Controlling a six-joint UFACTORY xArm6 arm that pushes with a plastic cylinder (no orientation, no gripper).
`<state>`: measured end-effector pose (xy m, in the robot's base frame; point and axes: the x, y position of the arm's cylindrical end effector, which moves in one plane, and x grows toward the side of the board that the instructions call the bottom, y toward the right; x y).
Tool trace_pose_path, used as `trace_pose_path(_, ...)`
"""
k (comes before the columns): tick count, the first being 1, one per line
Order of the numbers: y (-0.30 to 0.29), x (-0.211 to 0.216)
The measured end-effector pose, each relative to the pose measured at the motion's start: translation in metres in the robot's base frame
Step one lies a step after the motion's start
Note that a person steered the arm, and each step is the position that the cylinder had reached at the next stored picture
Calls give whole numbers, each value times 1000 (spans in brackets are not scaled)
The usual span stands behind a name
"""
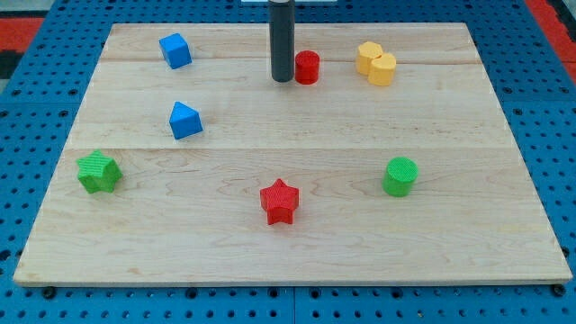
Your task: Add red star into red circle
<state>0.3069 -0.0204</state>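
Camera view: my tip (283, 79) rests near the view's top, just left of the red circle (307, 67); a bare rod, no jaws to open or close. The red star (279, 201) lies well apart, near the view's bottom. I should circle below the star, then push it straight up the board
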Motion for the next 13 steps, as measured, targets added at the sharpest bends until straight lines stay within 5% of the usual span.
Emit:
trace_pose_path(3,71,27)
trace_pose_path(7,50,255)
trace_pose_path(9,-27,190)
trace_pose_path(10,-42,214)
trace_pose_path(11,-91,191)
trace_pose_path(13,-54,141)
